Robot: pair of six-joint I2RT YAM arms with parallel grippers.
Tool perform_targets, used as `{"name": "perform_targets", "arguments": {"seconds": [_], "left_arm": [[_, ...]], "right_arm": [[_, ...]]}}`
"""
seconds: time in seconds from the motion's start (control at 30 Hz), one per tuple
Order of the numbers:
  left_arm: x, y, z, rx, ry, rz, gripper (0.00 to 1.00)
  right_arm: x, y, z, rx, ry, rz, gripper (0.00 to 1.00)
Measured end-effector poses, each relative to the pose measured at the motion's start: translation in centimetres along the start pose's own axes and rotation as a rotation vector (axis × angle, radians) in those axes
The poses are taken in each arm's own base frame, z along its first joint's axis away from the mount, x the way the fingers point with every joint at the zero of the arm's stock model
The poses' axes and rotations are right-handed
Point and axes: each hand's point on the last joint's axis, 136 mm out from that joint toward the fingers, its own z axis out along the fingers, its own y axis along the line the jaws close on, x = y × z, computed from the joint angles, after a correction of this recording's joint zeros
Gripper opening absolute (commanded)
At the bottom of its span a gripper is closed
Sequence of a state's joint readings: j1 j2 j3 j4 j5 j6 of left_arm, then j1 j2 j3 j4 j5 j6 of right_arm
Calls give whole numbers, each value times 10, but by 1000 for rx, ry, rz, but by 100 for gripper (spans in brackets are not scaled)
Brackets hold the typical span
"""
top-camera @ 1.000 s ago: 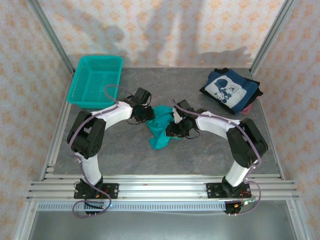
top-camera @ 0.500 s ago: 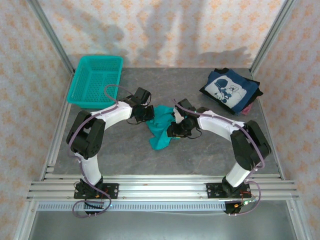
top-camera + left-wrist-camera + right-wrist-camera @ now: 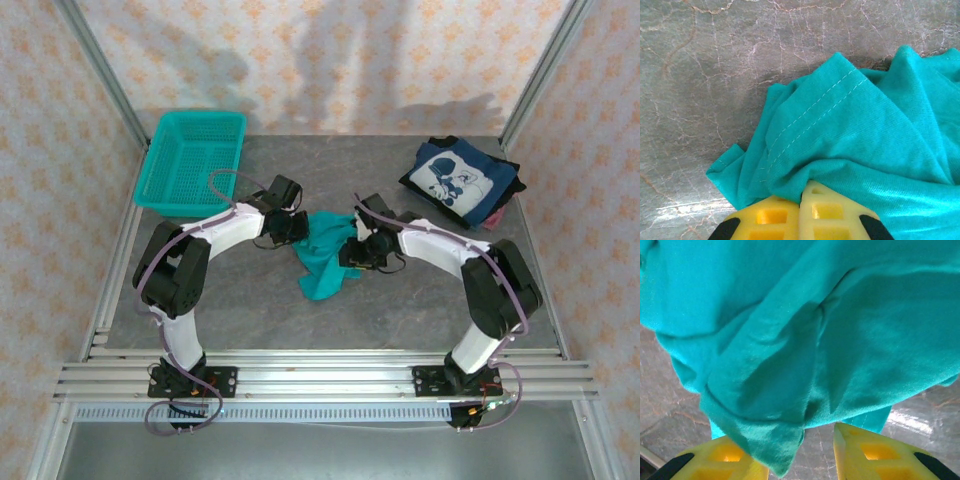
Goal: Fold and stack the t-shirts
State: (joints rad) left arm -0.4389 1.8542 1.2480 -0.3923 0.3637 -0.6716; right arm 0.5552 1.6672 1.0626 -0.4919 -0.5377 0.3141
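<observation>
The teal t-shirt (image 3: 322, 258) lies crumpled in the middle of the table between both arms. My left gripper (image 3: 296, 228) sits at its upper left edge; in the left wrist view the gripper (image 3: 803, 200) is shut, with a fold of the teal t-shirt (image 3: 850, 125) pinched between the yellow fingertips. My right gripper (image 3: 352, 250) is at the cloth's right side. In the right wrist view this gripper (image 3: 805, 452) is open, and the teal t-shirt (image 3: 805, 330) hangs over the left finger (image 3: 730, 457). The navy t-shirt (image 3: 458, 180) with white print lies folded at the back right.
A teal mesh basket (image 3: 170, 190) stands at the back left corner. A bit of reddish cloth (image 3: 497, 214) pokes out under the navy shirt. Grey table surface (image 3: 400, 310) shows in front of the teal shirt. Metal frame posts stand at both back corners.
My right gripper's jaws have spread apart and the arm has shifted slightly back and right. My left gripper has shut on the teal cloth and stayed in place.
</observation>
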Motion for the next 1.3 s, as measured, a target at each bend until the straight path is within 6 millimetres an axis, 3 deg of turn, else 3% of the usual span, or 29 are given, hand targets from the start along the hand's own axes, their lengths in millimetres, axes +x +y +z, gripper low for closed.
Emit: {"name": "perform_targets", "arguments": {"seconds": [0.1,0.37,0.47,0.6,0.9,1.07,1.3], "left_arm": [[1,1,0,-1,1,0,0],[2,0,-4,7,-3,1,0],[3,0,-8,11,-7,2,0],[3,-1,-10,15,-12,4,0],[1,-3,-18,20,-25,6,0],[-12,-13,-63,55,-103,9,0],[-71,-29,-180,134,-368,9,0]], "right_arm": [[-6,-1,2,-4,-14,14,36],[-12,3,3,-13,-26,25,18],[-13,6,-3,-23,-37,23,7],[-16,10,-13,-41,-60,20,0],[-18,14,-35,-52,-98,18,0],[-33,27,-78,-74,-194,7,0],[-77,55,-182,-138,-451,-18,0]]}}
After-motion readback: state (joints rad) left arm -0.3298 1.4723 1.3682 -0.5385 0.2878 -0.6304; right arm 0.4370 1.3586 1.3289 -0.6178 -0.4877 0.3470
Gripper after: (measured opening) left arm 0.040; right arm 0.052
